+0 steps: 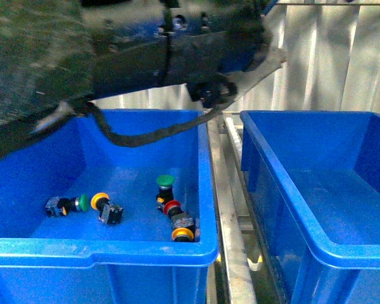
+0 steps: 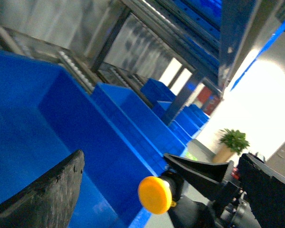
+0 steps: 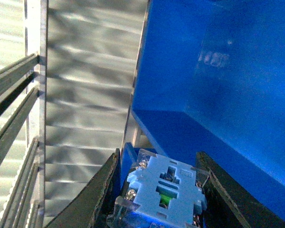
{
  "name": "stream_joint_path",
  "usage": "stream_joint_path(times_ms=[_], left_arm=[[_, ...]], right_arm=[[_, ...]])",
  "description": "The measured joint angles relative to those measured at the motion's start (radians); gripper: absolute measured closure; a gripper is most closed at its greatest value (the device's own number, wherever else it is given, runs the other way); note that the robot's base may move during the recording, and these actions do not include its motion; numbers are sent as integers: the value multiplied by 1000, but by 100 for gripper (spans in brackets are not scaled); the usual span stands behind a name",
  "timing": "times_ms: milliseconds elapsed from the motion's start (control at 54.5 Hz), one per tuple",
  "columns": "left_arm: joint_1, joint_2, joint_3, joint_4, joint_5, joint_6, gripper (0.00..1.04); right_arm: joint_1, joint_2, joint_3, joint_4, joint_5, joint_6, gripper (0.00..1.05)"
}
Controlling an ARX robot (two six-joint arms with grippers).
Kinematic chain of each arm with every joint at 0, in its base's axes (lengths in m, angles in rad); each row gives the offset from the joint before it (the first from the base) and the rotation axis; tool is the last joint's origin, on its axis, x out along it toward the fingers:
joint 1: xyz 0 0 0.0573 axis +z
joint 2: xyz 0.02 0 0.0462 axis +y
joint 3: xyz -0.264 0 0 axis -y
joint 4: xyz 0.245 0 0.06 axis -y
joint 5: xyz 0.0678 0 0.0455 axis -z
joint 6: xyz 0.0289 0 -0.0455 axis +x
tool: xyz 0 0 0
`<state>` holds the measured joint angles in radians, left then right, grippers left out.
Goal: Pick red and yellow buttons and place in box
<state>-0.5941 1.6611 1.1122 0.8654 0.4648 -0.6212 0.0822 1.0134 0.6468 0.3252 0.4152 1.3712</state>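
My right gripper [image 3: 157, 159] is shut on a button [image 3: 161, 190], whose white contact block faces the wrist camera. In the left wrist view the same button shows its yellow cap [image 2: 155, 194], held in the right gripper's dark fingers [image 2: 199, 171] beside a blue bin. My left gripper [image 2: 161, 156] is open and empty, its pads [image 2: 47, 199] wide apart on either side of that button. In the front view an empty blue box [image 1: 285, 202] stands at the right. The left bin [image 1: 101, 250] holds yellow buttons [image 1: 100, 201] [image 1: 182, 235] and a red button [image 1: 172, 207].
Two green-capped buttons [image 1: 83, 202] [image 1: 166, 182] also lie in the left bin. A dark blurred arm [image 1: 145, 57] with a cable crosses the top of the front view. Metal roller rails [image 1: 228, 209] run between the bins. More blue bins [image 2: 156, 90] line the rack.
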Motion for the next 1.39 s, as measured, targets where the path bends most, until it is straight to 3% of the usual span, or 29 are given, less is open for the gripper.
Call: stream_joint_path(times_ms=[183,422,734,789,825,862,917,972,1046,1321,1394], left_arm=[[116,-174,-163,-27,-24,31,8],[339,-464,-417,-43,-3,14,8],[497,-950,-742,-232,32,-22,8],[496,-1051,-777,-310,-31,1,9],[443,-1148,-776,-488,-240,108,17],[417,-1227,-786,-621,-379,205,23],[421,-1346,-830,-781,-511,327,32],[507,-1473,-904,-880,-485,449,43],[576,-1528,-960,-893,-481,526,56],[589,-1579,-1016,-883,-465,600,103],[589,-1589,-1030,-881,-465,606,102]], right_arm=[[-42,-6,-22,9,-4,-21,65],[-56,-27,-39,32,-9,-59,65],[0,-25,-49,81,5,-154,65],[12,-23,-49,88,11,-168,65],[19,-21,-49,95,14,-178,65],[24,-18,-49,98,16,-186,65],[30,-14,-49,102,27,-192,65],[36,-6,-49,111,48,-204,65],[56,5,-49,124,93,-245,65],[186,68,-49,278,224,-541,65],[216,80,-50,321,225,-661,65]])
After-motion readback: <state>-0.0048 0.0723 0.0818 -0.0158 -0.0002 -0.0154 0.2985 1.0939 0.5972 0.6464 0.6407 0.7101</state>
